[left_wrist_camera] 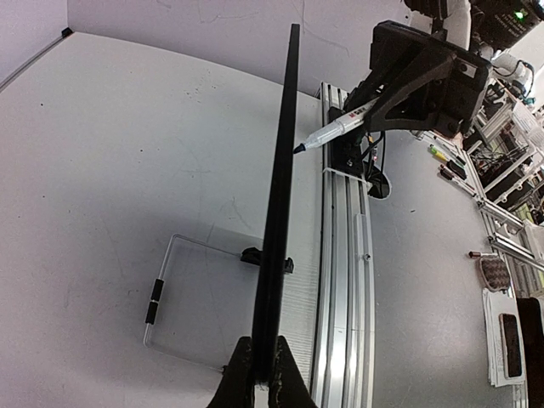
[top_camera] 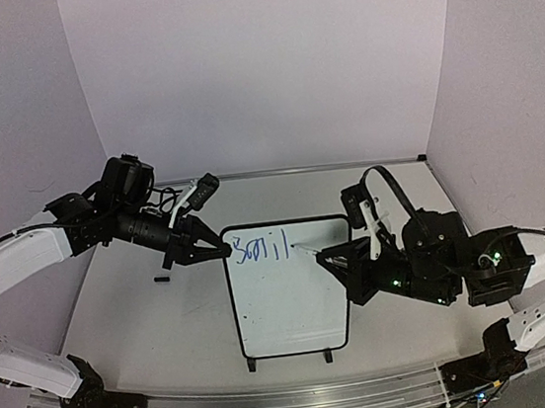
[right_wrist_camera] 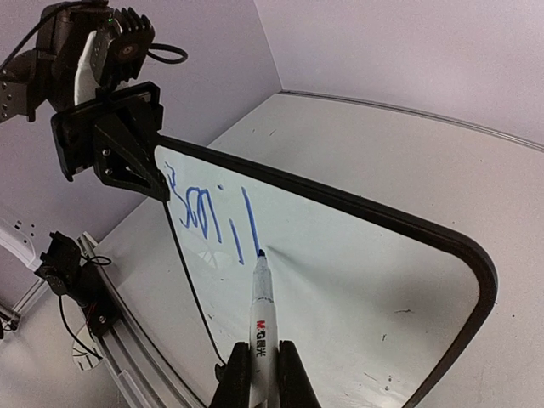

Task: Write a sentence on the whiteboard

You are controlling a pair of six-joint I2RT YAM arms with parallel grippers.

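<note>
The whiteboard [top_camera: 290,306] stands upright on two black feet in the middle of the table. My left gripper [top_camera: 221,251] is shut on the frame at its top left corner; the left wrist view shows the whiteboard [left_wrist_camera: 285,170] edge-on between my left gripper's [left_wrist_camera: 262,376] jaws. My right gripper [top_camera: 331,257] is shut on a white marker [right_wrist_camera: 262,319]. The marker's blue tip is just off the whiteboard [right_wrist_camera: 365,289], to the right of the last stroke. The sentence [right_wrist_camera: 208,217] is blue writing reading "Smil", along the top in the top view [top_camera: 258,249].
A small black piece [top_camera: 162,275] lies on the table left of the board. A thin wire bracket with a black sleeve [left_wrist_camera: 154,299] lies behind the board. An aluminium rail [top_camera: 277,402] runs along the near edge. Walls close the back and sides.
</note>
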